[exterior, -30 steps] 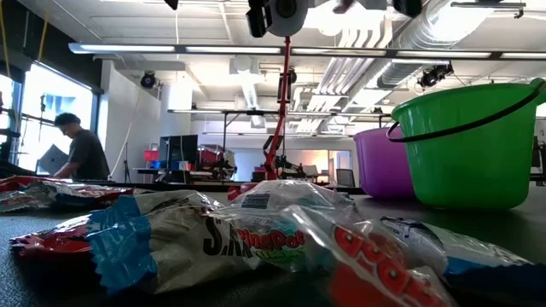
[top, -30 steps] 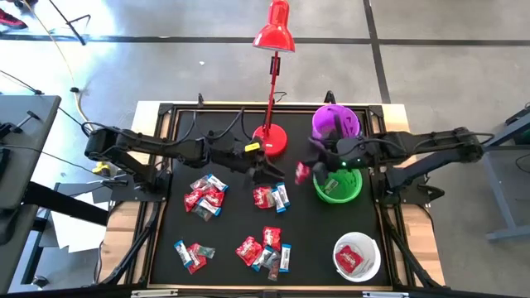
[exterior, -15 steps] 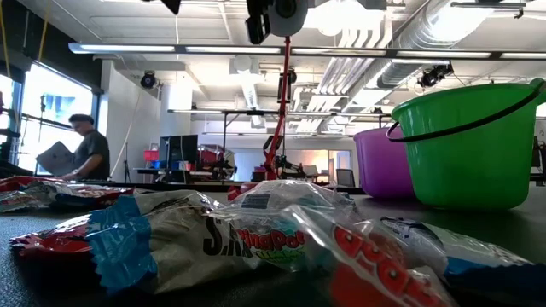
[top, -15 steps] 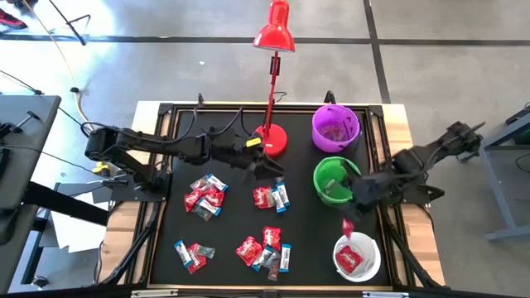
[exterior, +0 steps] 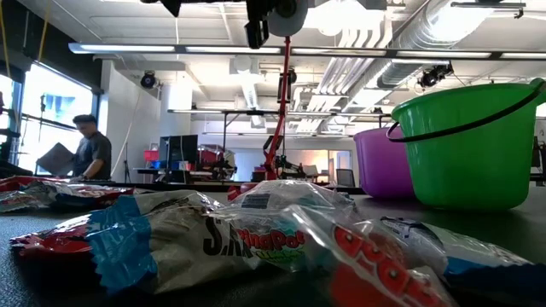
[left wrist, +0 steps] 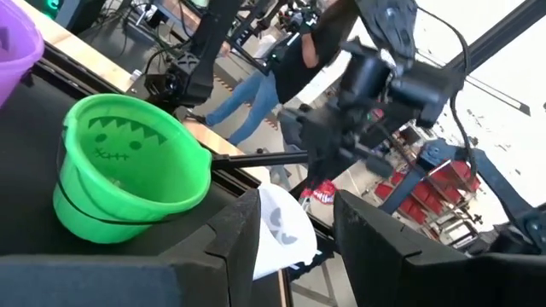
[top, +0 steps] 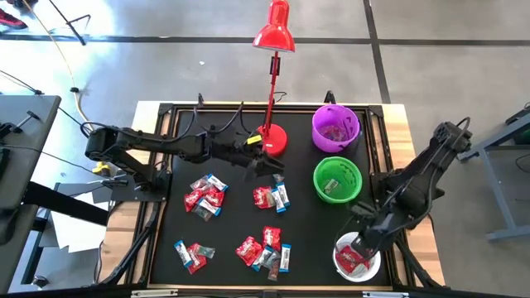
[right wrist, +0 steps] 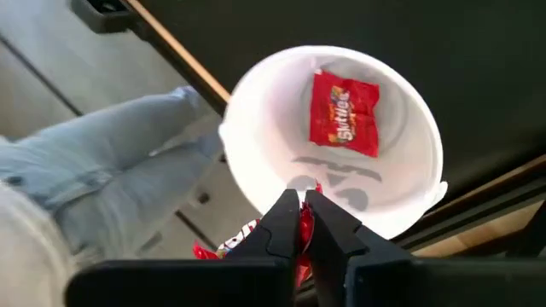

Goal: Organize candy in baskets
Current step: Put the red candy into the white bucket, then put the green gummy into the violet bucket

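Several wrapped candies lie in loose clusters on the black mat. The purple basket and the green basket stand at the right, and the white basket near the near right corner holds a red pack. My right gripper hovers over the white basket, shut on a red candy. My left gripper waits open above the mat by the lamp base; its own view looks toward the green basket. My right gripper pinches a red-wrapped candy between its two fingers, coming from above and pointing down. The candy is lifted clear above the white basket's opening. The fingers hide most of the wrapper, so which part they have cannot be told.
A red desk lamp stands with its round base at the mat's far middle, just beyond my left gripper. More candy lies near the near left corner. A person's legs in jeans show beside the table by the white basket.
My right gripper has carried the red candy from just left of the green basket toward the table's near right corner and now hangs over the white basket. It has stayed shut on the candy throughout.
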